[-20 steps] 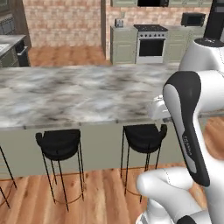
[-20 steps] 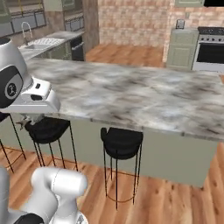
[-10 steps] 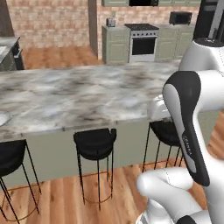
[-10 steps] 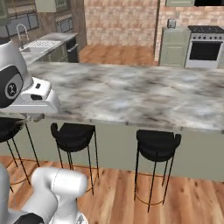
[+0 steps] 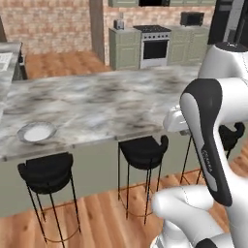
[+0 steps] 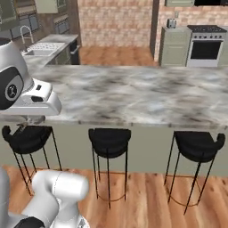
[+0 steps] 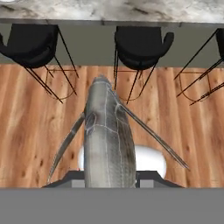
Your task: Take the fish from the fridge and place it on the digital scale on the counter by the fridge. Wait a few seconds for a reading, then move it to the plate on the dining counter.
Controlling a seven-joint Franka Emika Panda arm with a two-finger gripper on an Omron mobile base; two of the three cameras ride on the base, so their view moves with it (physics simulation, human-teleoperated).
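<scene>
Fish gripped short of the dining counter

Gripper is clamped on the fish, which juts forward over wood floor toward the black stools. White arm stands upright beside the dining counter. The plate sits near the counter's left edge.

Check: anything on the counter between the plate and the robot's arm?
No. In the left base view, only bare marble counter lies between the plate and the arm.

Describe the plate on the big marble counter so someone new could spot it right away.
Start at the broad grey-white veined marble dining counter fronted by black stools. Near its left front edge, above the leftmost stool, lies a round shallow pale plate. It is the one object resting on that marble.
</scene>
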